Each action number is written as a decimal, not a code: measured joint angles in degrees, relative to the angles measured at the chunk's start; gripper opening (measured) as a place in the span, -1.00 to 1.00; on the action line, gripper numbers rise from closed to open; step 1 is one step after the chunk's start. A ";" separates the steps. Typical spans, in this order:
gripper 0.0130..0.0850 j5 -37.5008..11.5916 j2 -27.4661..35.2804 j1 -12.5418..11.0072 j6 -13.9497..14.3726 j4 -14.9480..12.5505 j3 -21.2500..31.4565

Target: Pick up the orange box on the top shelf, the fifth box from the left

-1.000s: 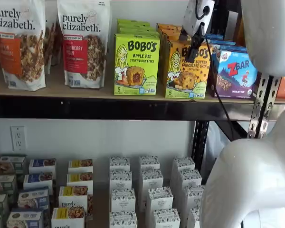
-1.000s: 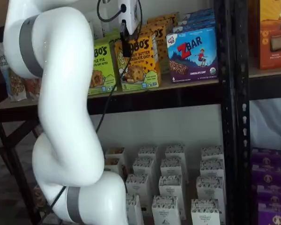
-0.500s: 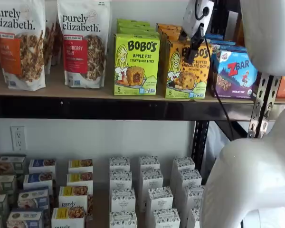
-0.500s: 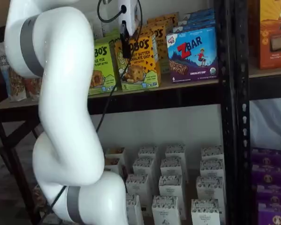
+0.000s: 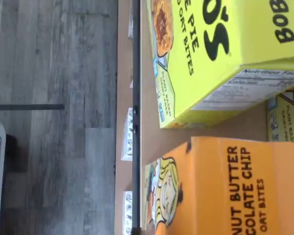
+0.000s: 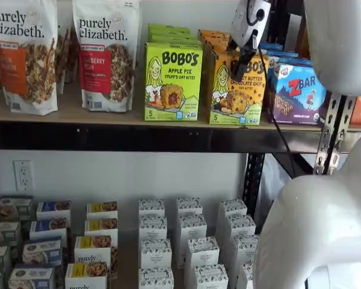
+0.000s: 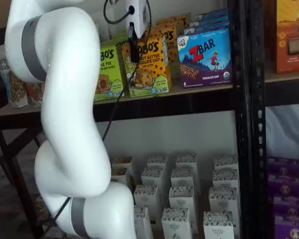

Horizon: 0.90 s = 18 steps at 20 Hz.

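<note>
The orange box (image 6: 236, 90) stands upright at the front of the top shelf (image 6: 126, 117), between a green Bobo's Apple Pie box (image 6: 172, 81) and a blue ZBar box (image 6: 298, 93). It shows in both shelf views (image 7: 148, 67) and in the wrist view (image 5: 225, 188). My gripper (image 6: 243, 63) hangs in front of the orange box's upper part, white body above, black fingers seen side-on. In a shelf view the fingers (image 7: 133, 47) cover the box's top left. No gap shows between them, and the box rests on the shelf.
Two purely elizabeth bags (image 6: 105, 54) stand left on the shelf. More orange boxes line up behind the front one. A black upright (image 7: 244, 99) stands right of the ZBar box. Small white boxes (image 6: 189, 241) fill the lower level. My white arm (image 7: 65, 124) blocks much of one shelf view.
The gripper has closed slightly in front of the orange box. The boxes have not moved.
</note>
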 joint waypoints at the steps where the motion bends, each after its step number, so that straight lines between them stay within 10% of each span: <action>1: 0.56 -0.06 -0.03 0.00 0.01 0.00 0.03; 18: 0.44 -0.43 -0.20 0.08 0.06 0.06 0.30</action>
